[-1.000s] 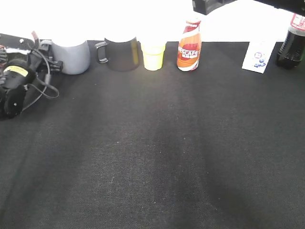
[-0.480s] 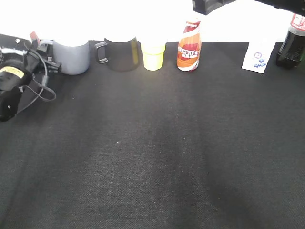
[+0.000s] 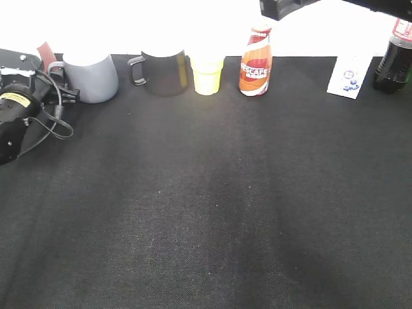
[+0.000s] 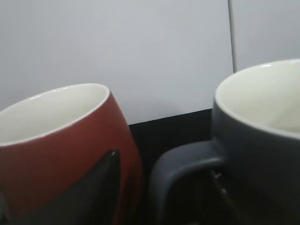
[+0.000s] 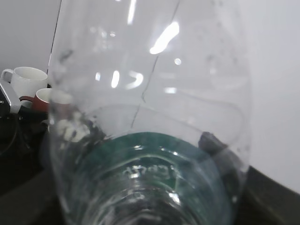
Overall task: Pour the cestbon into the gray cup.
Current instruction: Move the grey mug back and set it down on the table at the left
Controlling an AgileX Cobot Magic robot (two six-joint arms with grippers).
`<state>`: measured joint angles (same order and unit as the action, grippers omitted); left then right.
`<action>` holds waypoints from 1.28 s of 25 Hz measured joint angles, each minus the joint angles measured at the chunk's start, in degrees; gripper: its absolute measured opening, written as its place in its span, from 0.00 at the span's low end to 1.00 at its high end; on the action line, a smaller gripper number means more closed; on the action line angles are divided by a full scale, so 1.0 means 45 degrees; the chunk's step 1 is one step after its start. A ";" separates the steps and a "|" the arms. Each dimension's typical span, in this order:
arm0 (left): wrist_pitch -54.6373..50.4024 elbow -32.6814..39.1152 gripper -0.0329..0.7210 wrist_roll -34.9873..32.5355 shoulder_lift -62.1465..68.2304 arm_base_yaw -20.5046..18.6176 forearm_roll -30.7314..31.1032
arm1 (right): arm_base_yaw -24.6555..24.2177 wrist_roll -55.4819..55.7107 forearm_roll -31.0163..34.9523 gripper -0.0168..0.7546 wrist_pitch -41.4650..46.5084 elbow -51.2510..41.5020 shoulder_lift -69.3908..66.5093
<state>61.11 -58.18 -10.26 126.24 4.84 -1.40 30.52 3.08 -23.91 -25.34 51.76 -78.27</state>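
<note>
Cestbon, the small clear plastic bottle with a green label [image 5: 150, 136], fills the right wrist view, gripped in the right hand and out of the exterior view. Left of the black mug [image 3: 164, 72] on the desk [image 3: 219, 193], the squat matte gray cup [image 3: 90, 76] tilts by the left hand [image 3: 55, 80], whose opening I cannot tell. Let go of the cup and draw the left hand away, then put the bottle down and release it.
</note>
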 joint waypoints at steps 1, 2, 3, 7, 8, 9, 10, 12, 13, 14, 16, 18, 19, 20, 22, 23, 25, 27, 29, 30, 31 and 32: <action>-0.0039 0.0000 0.56 0.0013 -0.0026 -0.0011 -0.0015 | 0.0000 0.0000 0.0000 0.65 0.0000 0.0000 0.0000; -0.0105 0.0000 0.56 0.0013 -0.0041 -0.0011 -0.0015 | 0.0000 0.0000 0.0000 0.65 0.0000 0.0000 0.0000; -0.0166 0.0000 0.56 0.0013 -0.0055 -0.0022 -0.0015 | 0.0000 0.0000 0.0000 0.65 0.0000 0.0000 0.0000; -0.0279 0.0153 0.56 0.0023 -0.0135 -0.0022 -0.0027 | 0.0000 0.0000 0.0000 0.65 0.0000 0.0000 0.0000; -0.0229 0.0262 0.56 0.0023 -0.0145 -0.0022 -0.0027 | 0.0000 0.0000 0.0000 0.65 0.0000 0.0000 0.0000; -0.0211 0.0305 0.56 0.0023 -0.0145 -0.0022 -0.0027 | 0.0000 0.0000 0.0000 0.65 0.0000 0.0000 0.0000; -0.0140 0.0398 0.56 0.0023 -0.0145 -0.0022 -0.0027 | 0.0000 0.0000 0.0000 0.65 0.0000 0.0000 0.0000; 0.0369 0.0785 0.56 0.0023 -0.0145 -0.0022 -0.0003 | 0.0000 0.0000 0.0000 0.65 0.0000 0.0000 0.0000; 0.0784 0.1064 0.56 0.0023 -0.0145 -0.0022 -0.0003 | 0.0000 0.0000 0.0000 0.65 0.0000 0.0000 0.0000; 0.0934 0.1193 0.57 0.0023 -0.0145 -0.0011 -0.0028 | 0.0000 0.0000 0.0000 0.65 0.0000 0.0000 0.0000; 0.1025 0.1331 0.57 0.0023 -0.0174 0.0016 -0.0028 | 0.0000 0.0000 0.0000 0.65 0.0000 0.0000 0.0000; 0.1092 0.1494 0.57 0.0023 -0.0196 0.0017 -0.0066 | 0.0000 0.0000 -0.0005 0.65 0.0000 0.0000 0.0000; 0.1244 0.1684 0.57 0.0023 -0.0260 0.0027 -0.0090 | 0.0000 0.0000 -0.0015 0.65 0.0000 0.0000 0.0000; 0.1450 0.1938 0.57 0.0023 -0.0434 0.0027 -0.0094 | 0.0000 0.0000 -0.0015 0.65 0.0000 0.0000 0.0000; 0.1742 0.2233 0.57 0.0023 -0.0600 0.0027 -0.0132 | 0.0000 0.0000 -0.0015 0.65 0.0000 0.0000 0.0000; 0.1756 0.2265 0.57 0.0023 -0.0707 0.0027 -0.0145 | 0.0000 0.0000 -0.0015 0.65 0.0000 0.0000 0.0000; 0.1701 0.2304 0.57 0.0023 -0.1079 0.0027 -0.0172 | 0.0000 0.0000 -0.0019 0.65 0.0000 0.0000 0.0000; 0.1710 0.2568 0.57 0.0023 -0.1613 0.0027 -0.0183 | 0.0000 0.0000 -0.0057 0.65 0.0011 0.0000 0.0000; 0.1712 0.3041 0.57 0.0023 -0.2126 0.0027 -0.0183 | 0.0000 0.0000 -0.0054 0.65 0.0011 0.0000 0.0000; 0.1698 0.3324 0.57 0.0023 -0.2482 0.0027 -0.0183 | 0.0000 0.0000 -0.0054 0.65 0.0011 0.0000 0.0000; 0.1659 0.3558 0.57 0.0023 -0.2933 0.0031 -0.0183 | 0.0000 0.0000 -0.0054 0.65 0.0011 0.0000 0.0000; 0.1312 0.3701 0.57 0.0023 -0.3454 0.0071 -0.0183 | 0.0000 0.0000 -0.0054 0.65 0.0011 0.0000 0.0000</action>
<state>67.01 -41.52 -10.16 110.70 5.16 -2.22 30.52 3.08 -24.15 -25.29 51.76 -78.27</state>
